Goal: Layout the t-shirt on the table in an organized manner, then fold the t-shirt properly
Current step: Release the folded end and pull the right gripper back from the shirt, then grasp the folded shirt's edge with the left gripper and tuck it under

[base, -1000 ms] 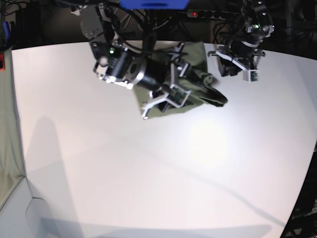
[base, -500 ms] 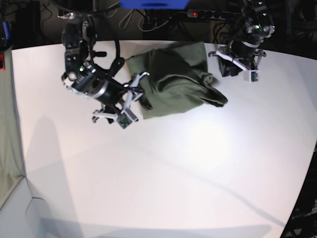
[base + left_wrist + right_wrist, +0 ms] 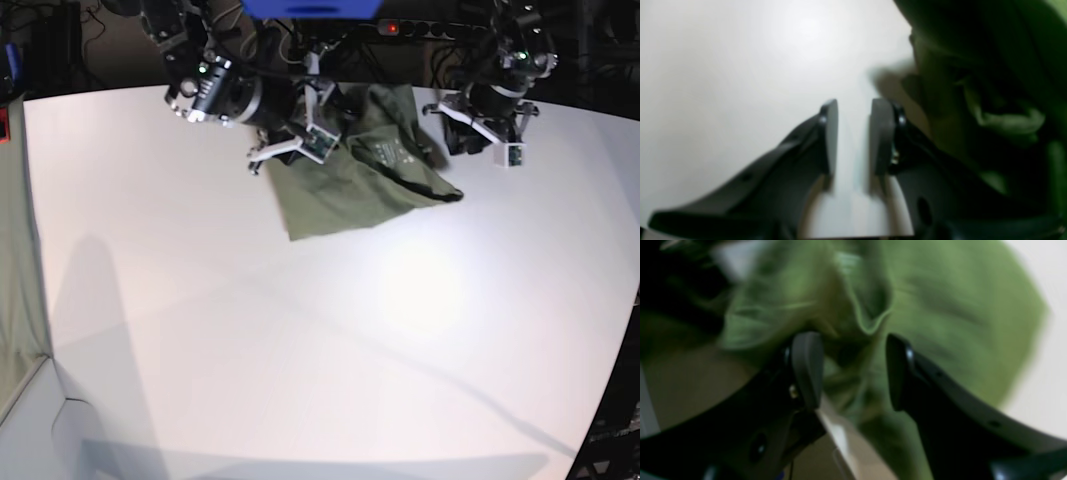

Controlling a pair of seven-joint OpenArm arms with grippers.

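Note:
The olive-green t-shirt [image 3: 360,195] lies crumpled at the far middle of the white table [image 3: 300,350], with small white print showing on it. My right gripper [image 3: 300,145] hangs over the shirt's upper left edge. In the blurred right wrist view that gripper [image 3: 851,371] is open, with green folds of the t-shirt [image 3: 940,316] seen between and beyond the jaws; I cannot tell whether they touch the cloth. My left gripper [image 3: 478,138] hovers just right of the shirt. In the left wrist view this gripper [image 3: 853,133] is open with a narrow empty gap over bare table [image 3: 740,66], and the t-shirt [image 3: 990,100] is to its right.
A pale grey-green cloth strip [image 3: 15,250] hangs along the left edge. Behind the table are a dark floor with cables, a power strip [image 3: 410,28] and a blue object [image 3: 310,8]. The table's curved edge [image 3: 615,380] runs down the right side.
My right arm swung from left of the shirt up to its upper left edge. The shirt's folds have shifted and white print now shows. The left arm has not moved.

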